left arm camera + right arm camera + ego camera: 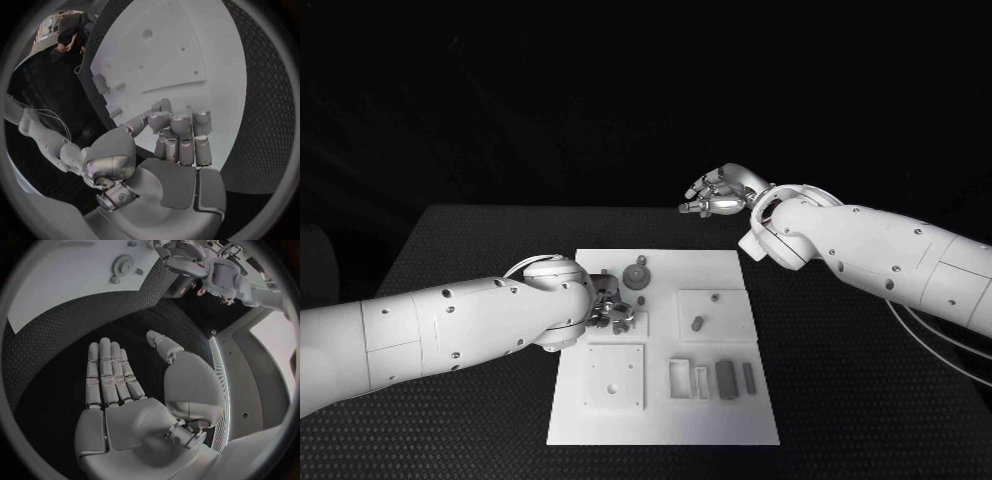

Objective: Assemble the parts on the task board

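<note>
hovering left hand [606,308] over task board [661,425], fingers curled; right hand [718,195] spread; no writing legible.

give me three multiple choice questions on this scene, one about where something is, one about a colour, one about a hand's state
1. Where is the right hand?
A. resting on the board
B. off the board, past its far edge
C. under the table

2. What colour is the task board?
A. white
B. red
C. black

3. What state is the right hand in?
A. gripping a part
B. open, holding nothing
C. pressing the board

Answers:
1 B, the head view shows it raised beyond the board's far edge.
2 A, the plate is white on the black table.
3 B, the right wrist view shows flat, spread fingers with nothing in them.
</note>
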